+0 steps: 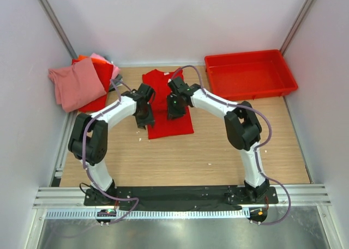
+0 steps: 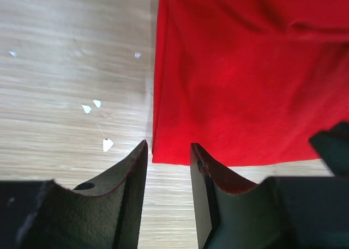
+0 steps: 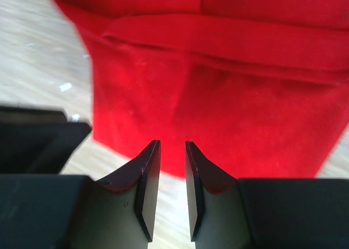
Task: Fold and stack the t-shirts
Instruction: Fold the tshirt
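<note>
A bright red t-shirt [image 1: 170, 108] lies flat on the wooden table [image 1: 180, 156], folded into a long strip. It fills the upper right of the left wrist view [image 2: 240, 74] and most of the right wrist view [image 3: 218, 85], where a fold ridge crosses it. My left gripper [image 1: 143, 120] hovers at the strip's left near corner, open and empty [image 2: 168, 146]. My right gripper [image 1: 174, 113] hovers over the strip's middle, jaws a little apart and empty [image 3: 172, 144]. A pile of folded shirts sits at the back left, dusty pink [image 1: 76, 84] on top of red [image 1: 102, 74], with orange and grey edges behind.
A rigid red plastic tray [image 1: 283, 84] stands at the back right. White walls close in the table on three sides. Small white flecks [image 2: 91, 106] lie on the wood left of the shirt. The arm bases stand at the near edge.
</note>
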